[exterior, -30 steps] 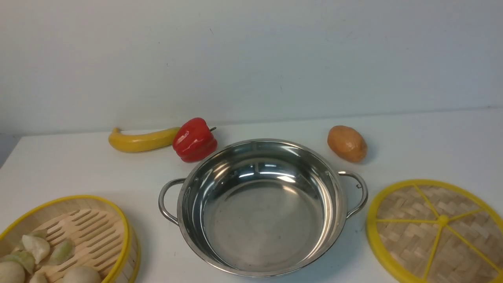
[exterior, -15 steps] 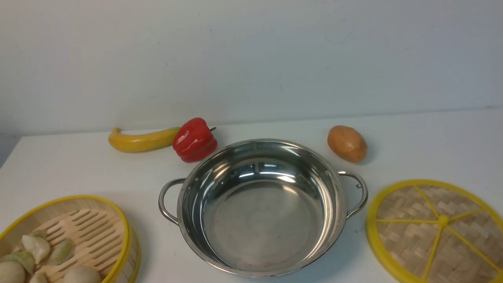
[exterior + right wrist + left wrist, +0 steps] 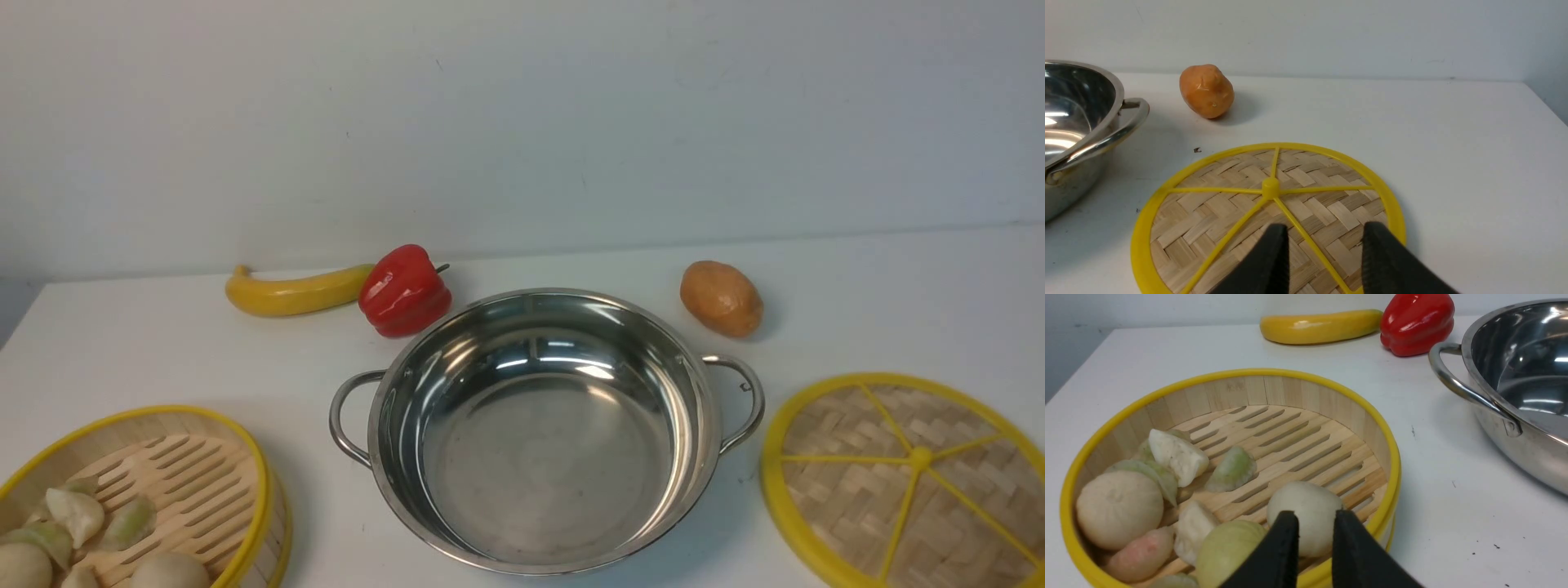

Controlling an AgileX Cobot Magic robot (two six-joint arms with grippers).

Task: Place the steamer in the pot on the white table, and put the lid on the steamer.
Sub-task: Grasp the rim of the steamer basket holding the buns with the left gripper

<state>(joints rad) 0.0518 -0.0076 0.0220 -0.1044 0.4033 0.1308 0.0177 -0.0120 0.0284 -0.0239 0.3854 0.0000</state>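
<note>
My left fingers [image 3: 1278, 555], barely apart and empty, hung over steamer [image 3: 1274, 391] rim at worktop [image 3: 163, 351] near-left corner; right fingers [image 3: 1265, 261] gaped empty over lid [image 3: 1314, 196]. I needed left wider, straddling rim.

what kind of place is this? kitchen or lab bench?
Likely a lab bench staged as a kitchen: bare white table against a blank wall, toy-looking banana, red pepper and potato, steamer of dumplings beside an empty pot.
</note>
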